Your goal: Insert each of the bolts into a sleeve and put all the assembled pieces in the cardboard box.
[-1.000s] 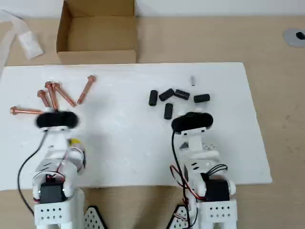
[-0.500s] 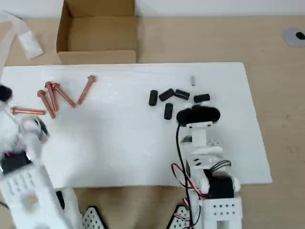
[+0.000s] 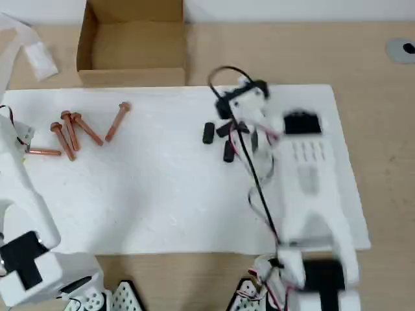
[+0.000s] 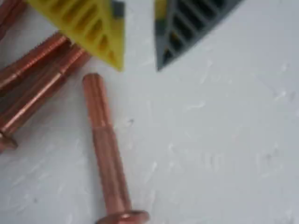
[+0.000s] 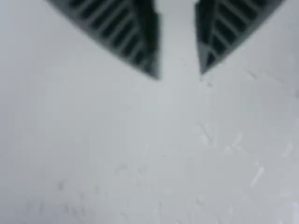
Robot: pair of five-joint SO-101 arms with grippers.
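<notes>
Along the left edge of the white sheet, I am looking at the left gripper hovering low over the copper bolts. Its yellow and dark fingers are standing narrowly parted and gripping nothing. One bolt is lying flat just beside the gap, on the yellow finger's side rather than between the jaws. Its plain end is pointing toward that fingertip and its head is pointing away, so its long axis is running roughly across the line on which the jaws close. The other bolts are lying bunched together and further out on that same side. I am judging that the left arm is by far the nearer to the bolts, and that a small sideways shift toward the yellow finger is what a pickup is calling for. Toward the far edge of the sheet, the right arm is stretching out over the black sleeves. Two of them are lying just to the left of its head, with their long axes running near to far. The right gripper is also narrowly parted and gripping nothing, with bare sheet under its jaws. The cardboard box is sitting on the desk just beyond the sheet's far left corner, well apart from both grippers.
</notes>
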